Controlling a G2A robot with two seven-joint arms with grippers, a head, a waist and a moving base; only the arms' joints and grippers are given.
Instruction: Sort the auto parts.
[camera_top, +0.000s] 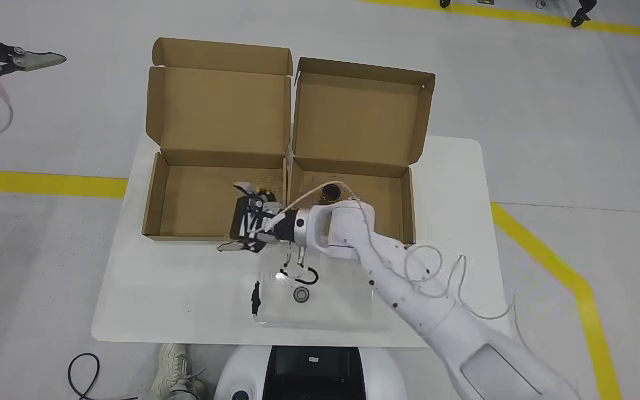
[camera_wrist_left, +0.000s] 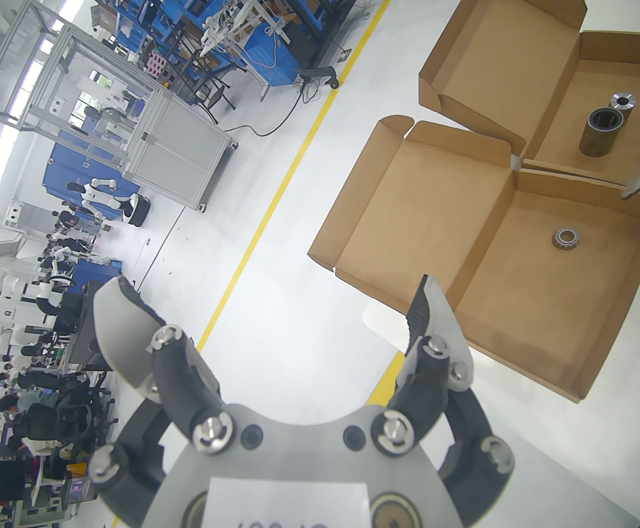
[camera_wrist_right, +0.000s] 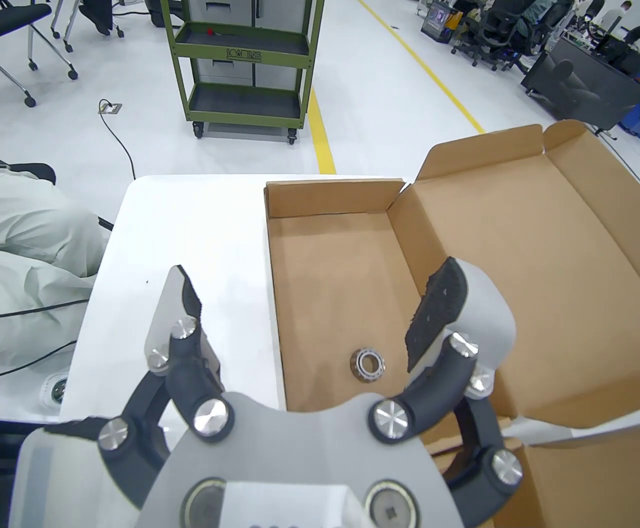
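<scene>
Two open cardboard boxes stand side by side on the white table (camera_top: 450, 200). A small silver bearing (camera_wrist_right: 368, 364) lies on the floor of the left box (camera_top: 190, 200), also visible as the bearing (camera_wrist_left: 565, 238). My right gripper (camera_wrist_right: 315, 300) hangs open well above it at that box's near right corner, shown from above as the right gripper (camera_top: 248, 215). The right box (camera_top: 385, 195) holds a dark sleeve (camera_wrist_left: 602, 131) and a small silver cylinder (camera_wrist_left: 621, 102). My left gripper (camera_wrist_left: 272, 310) is open and holds nothing, off the table's far left over the floor (camera_top: 35, 60).
A clear tray (camera_top: 370, 310) at the table's front edge holds a ring (camera_top: 301, 296) and a small black part (camera_top: 256, 297). Both box lids stand up at the back. A green cart (camera_wrist_right: 245, 65) stands on the floor beyond the table.
</scene>
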